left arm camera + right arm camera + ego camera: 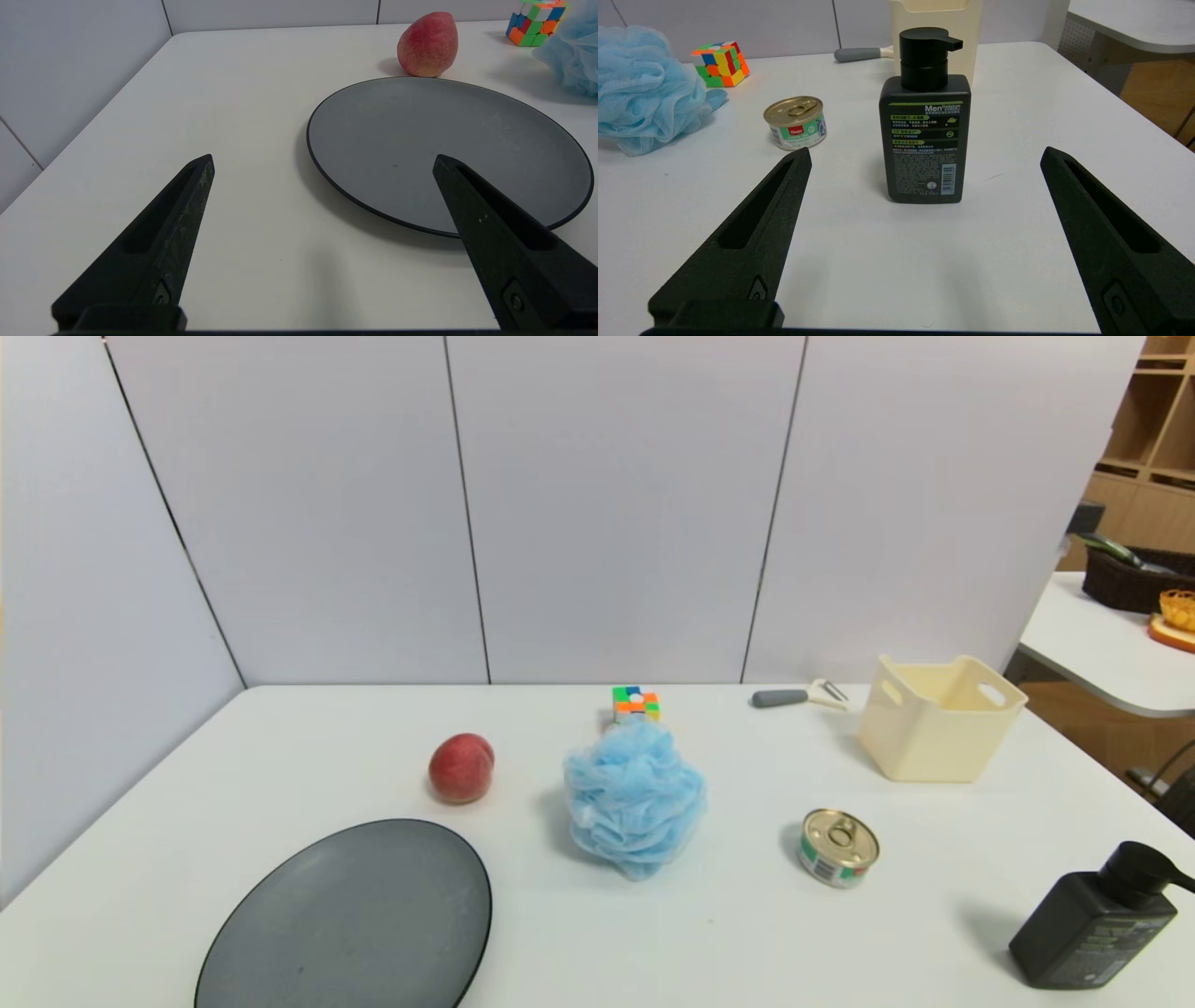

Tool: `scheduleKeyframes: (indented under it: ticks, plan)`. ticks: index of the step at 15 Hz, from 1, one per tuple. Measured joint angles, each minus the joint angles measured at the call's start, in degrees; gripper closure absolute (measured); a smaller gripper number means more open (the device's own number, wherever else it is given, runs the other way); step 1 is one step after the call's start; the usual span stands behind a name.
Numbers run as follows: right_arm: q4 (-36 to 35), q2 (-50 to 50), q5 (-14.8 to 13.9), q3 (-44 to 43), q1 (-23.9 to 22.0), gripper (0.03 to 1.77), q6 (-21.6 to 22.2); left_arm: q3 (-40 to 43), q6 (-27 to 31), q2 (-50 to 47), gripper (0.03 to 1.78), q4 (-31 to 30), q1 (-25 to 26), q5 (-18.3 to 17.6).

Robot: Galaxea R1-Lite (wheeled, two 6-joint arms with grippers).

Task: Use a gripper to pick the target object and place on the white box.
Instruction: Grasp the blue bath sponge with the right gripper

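Start position. Your left gripper [322, 158] and right gripper [924, 154] stand spread wide, holding nothing. The blue pouf [635, 800] sits mid-table between the peach [461, 767] and the can [838, 847], well apart from the white box [938, 717]. Risk: soft mesh slipping from a shallow pinch.

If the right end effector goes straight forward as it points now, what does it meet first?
Most likely the black pump bottle, standing upright between the open fingers of the right end effector; the white box lies behind it.
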Motion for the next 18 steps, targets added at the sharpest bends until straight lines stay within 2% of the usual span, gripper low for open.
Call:
scheduleKeyframes:
  ticks: [4, 8, 10, 16, 18]
  plan:
    - [0.15, 2.07, 1.61, -2.83, 0.02, 0.1, -5.18, 0.0, -0.02, 0.0, 0.12, 0.0, 0.0, 0.0]
    - [0.71, 12.75, 1.49, -16.7, 1.65, 0.1, -5.84, 0.0, 0.0, 0.0, 0.12, 0.0, 0.0, 0.02]
    - [0.77, 20.33, 1.58, -26.28, 3.13, 0.1, -5.86, 0.0, -0.05, 0.0, 0.12, 0.0, 0.0, 0.02]
    - [2.47, 47.88, 2.99, -63.42, 6.06, 0.1, -7.22, 0.0, -0.02, 0.0, 0.12, 0.0, 0.0, 0.0]
    - [2.56, 57.06, 2.66, -74.64, 7.88, 0.1, -7.66, 0.0, 0.0, 0.0, 0.12, 0.0, 0.0, 0.0]
